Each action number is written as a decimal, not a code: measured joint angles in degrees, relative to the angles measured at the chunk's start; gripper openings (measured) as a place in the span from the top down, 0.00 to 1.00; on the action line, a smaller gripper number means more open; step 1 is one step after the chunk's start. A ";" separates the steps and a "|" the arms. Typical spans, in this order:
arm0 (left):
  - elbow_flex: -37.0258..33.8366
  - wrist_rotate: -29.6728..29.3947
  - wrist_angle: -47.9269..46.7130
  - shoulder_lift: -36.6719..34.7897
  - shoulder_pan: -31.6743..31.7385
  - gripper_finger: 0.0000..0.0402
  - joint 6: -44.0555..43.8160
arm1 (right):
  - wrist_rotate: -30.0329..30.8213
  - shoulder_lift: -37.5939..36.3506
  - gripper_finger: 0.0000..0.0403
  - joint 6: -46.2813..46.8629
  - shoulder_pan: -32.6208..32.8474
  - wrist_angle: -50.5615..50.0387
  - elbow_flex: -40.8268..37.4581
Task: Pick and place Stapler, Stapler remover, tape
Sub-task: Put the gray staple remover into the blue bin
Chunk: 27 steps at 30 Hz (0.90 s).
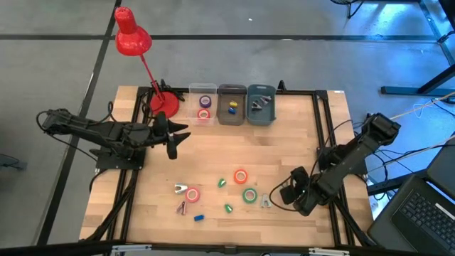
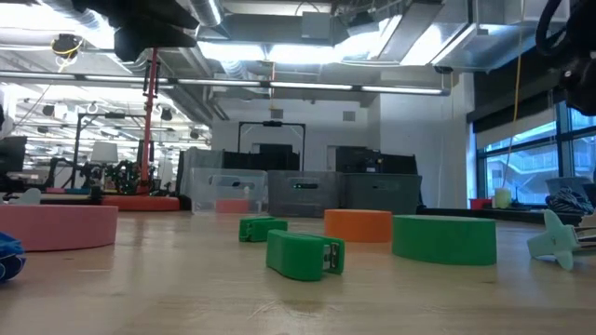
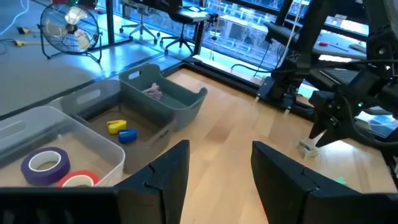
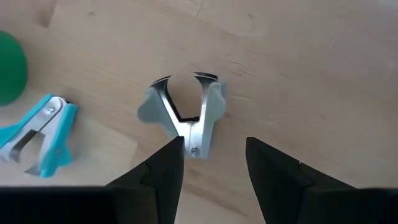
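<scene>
We see a pale grey metal claw-shaped staple remover (image 4: 183,115) lying flat on the wood, just ahead of our right gripper (image 4: 214,163), whose fingers are spread apart. A light blue staple remover (image 4: 38,134) lies off to its side, near a green ring-shaped tape roll (image 4: 11,68).

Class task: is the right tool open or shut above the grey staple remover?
Open. In the right wrist view the right tool shows a clear gap between its two fingers, and the staple remover lies untouched on the table just ahead.
</scene>
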 joint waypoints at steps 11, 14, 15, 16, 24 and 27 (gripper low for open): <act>0.02 0.04 -0.11 0.00 0.00 0.59 1.02 | 1.95 1.14 0.57 -5.44 -4.72 2.79 -0.02; 0.02 0.04 -0.64 0.00 0.00 0.59 1.04 | 1.95 1.13 0.57 -6.77 -6.06 2.48 -0.02; 0.02 0.05 -0.95 0.00 0.00 0.59 1.04 | 1.92 1.14 0.57 -7.50 -6.47 2.50 -0.02; 0.02 0.07 -1.33 0.00 0.00 0.59 1.04 | 1.85 1.14 0.57 -8.05 -6.86 2.53 0.00; 0.02 0.11 -3.64 0.00 0.00 0.59 0.68 | -0.42 1.12 0.75 -10.55 -8.51 2.51 -0.02; 0.02 0.09 -4.12 0.00 0.00 0.59 0.65 | -1.67 1.10 0.88 -10.75 -8.50 2.64 0.00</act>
